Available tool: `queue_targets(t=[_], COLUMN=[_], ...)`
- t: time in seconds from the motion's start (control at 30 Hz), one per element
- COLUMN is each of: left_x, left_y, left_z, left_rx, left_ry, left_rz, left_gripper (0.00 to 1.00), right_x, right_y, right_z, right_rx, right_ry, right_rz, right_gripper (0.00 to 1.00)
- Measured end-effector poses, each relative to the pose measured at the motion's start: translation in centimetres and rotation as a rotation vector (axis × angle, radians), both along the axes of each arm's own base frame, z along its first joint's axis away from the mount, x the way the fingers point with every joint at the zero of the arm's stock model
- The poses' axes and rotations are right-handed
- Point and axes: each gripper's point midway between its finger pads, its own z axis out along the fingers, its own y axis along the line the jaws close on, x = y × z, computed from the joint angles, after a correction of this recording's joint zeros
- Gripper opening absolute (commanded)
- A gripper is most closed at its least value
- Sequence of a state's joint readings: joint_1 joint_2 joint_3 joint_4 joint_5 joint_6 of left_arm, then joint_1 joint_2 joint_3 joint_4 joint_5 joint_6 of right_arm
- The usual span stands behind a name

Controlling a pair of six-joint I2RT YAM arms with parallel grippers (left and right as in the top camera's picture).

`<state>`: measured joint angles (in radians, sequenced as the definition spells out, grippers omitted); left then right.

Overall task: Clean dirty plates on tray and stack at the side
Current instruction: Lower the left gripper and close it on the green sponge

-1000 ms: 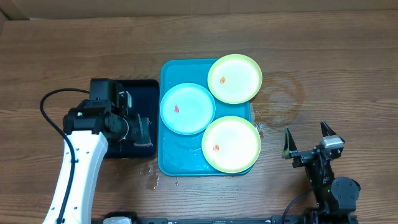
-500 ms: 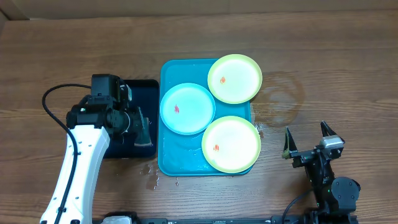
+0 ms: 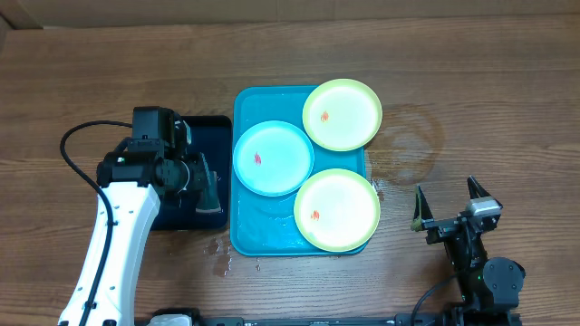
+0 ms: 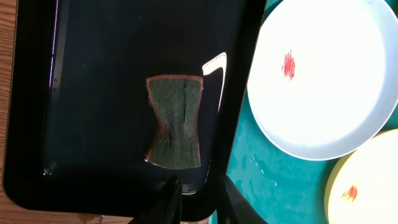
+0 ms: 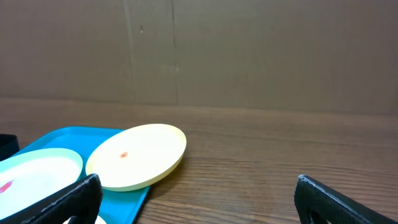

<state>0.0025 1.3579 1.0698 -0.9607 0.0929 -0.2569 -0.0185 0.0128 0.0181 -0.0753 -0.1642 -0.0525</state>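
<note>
Nearby, a sponge (image 4: 175, 122) lies in the black tray (image 4: 93, 62) — left hand (image 4: 200, 198) barely parted, right hand (image 3: 445, 190) spread.

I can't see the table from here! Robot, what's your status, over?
Left pincer slightly open near sponge in black tray, empty. Right pincer wide open, empty. Three smeared plates on blue tray, none stacked. Nothing in the way.

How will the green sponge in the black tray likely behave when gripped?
The sponge probably compresses easily: its middle is pinched into a waist. It is likely light, perhaps soggy, since the black tray looks glossy and wet. It lies flat, so it shouldn't roll.
</note>
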Motion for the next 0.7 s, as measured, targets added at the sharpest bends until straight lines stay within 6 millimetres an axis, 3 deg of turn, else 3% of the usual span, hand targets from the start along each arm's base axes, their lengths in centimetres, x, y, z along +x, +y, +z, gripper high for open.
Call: queue_targets(t=[0.7], left_x=[0.44], left_y=[0.00], left_z=[0.15], left_rx=[0.000], left_ry=[-0.019], left_rz=[0.000], left_gripper=[0.21], right_x=[0.00], right_y=[-0.01], right_z=[0.02], right_rx=[0.000], right_ry=[-0.001], right_rz=[0.000], right_gripper=[1.00])
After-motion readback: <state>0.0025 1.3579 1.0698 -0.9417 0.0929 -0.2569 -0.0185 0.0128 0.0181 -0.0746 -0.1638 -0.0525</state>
